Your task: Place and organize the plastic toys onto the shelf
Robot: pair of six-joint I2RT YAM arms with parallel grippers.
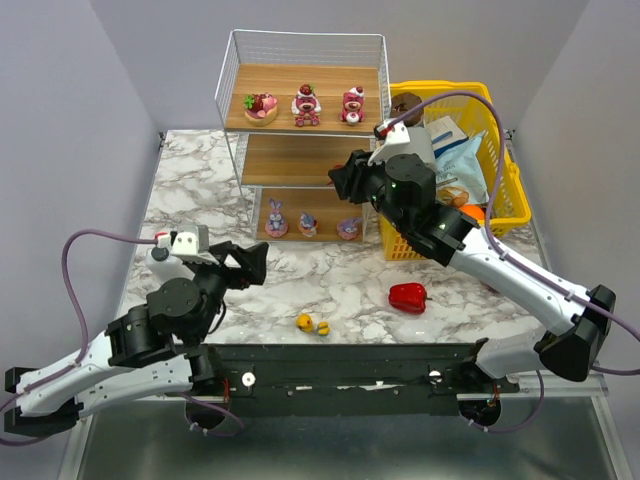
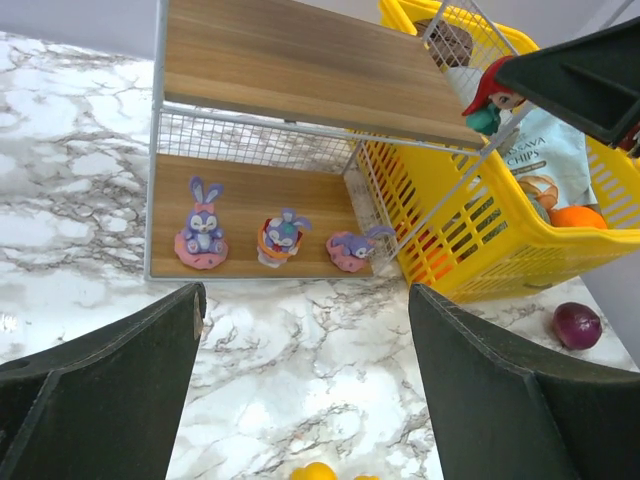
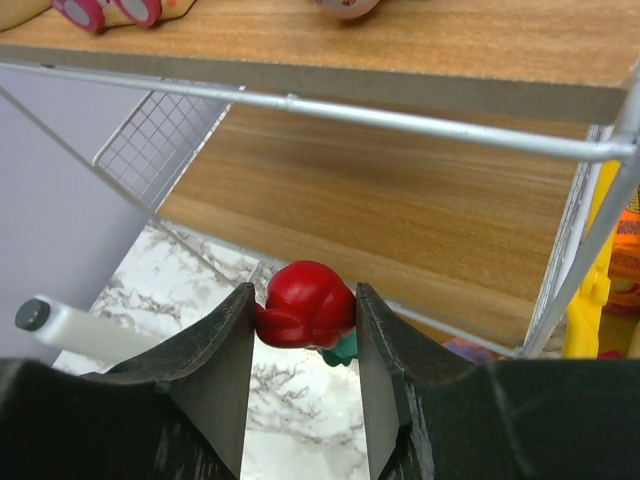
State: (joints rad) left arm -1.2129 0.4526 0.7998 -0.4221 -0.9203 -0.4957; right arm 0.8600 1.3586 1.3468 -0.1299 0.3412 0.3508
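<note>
The shelf (image 1: 300,155) stands at the back. Its top board holds three pink and red toys (image 1: 306,104). Its bottom board holds three purple-pink bunnies (image 2: 283,235). The middle board (image 3: 400,200) is bare. My right gripper (image 3: 305,312) is shut on a red-haired figure (image 3: 305,303) and holds it just in front of the middle board's right part. The figure also shows in the left wrist view (image 2: 490,100). Two yellow ducks (image 1: 312,324) lie on the marble near the front. My left gripper (image 2: 300,390) is open and empty above the table, to their left.
A yellow basket (image 1: 510,200) with a chips bag and an orange stands right of the shelf. A red bell pepper (image 1: 408,296) lies on the marble in front of it. A dark purple onion (image 2: 577,325) lies beside the basket.
</note>
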